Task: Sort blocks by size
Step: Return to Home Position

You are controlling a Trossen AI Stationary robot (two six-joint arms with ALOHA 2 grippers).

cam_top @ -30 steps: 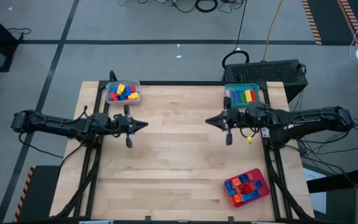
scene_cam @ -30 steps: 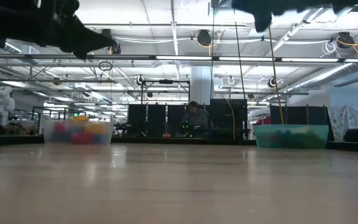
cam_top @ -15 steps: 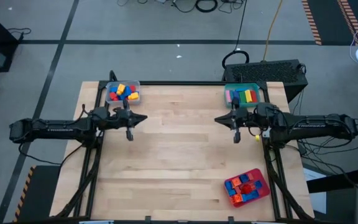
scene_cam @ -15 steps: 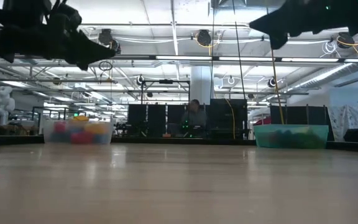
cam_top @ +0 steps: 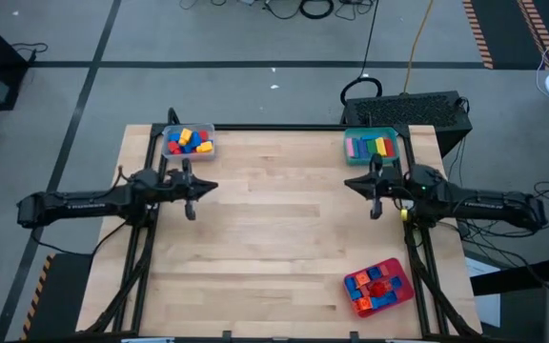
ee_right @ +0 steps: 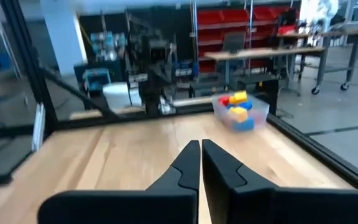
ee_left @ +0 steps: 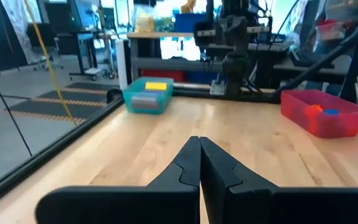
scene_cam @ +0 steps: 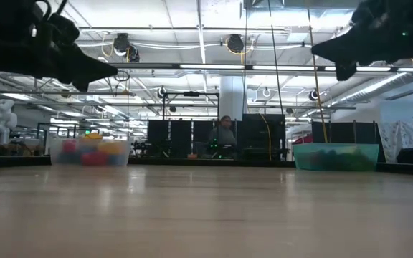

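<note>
The blocks lie sorted in three trays. A clear tray at the far left holds small red, blue and yellow blocks. A teal tray at the far right holds long coloured bars. A red tray at the near right holds red, blue and orange blocks. My left gripper hovers shut and empty over the table's left side, pointing right; it also shows in its wrist view. My right gripper hovers shut and empty over the right side, pointing left; it also shows in its wrist view.
The wooden table top lies bare between the two arms. A black frame runs along the table's edges. In the low view a person sits far behind the table.
Both arms have drawn back from the table's middle, the left gripper toward the left edge and the right gripper toward the right edge. In the low view both have come lower. Both stay shut and empty.
</note>
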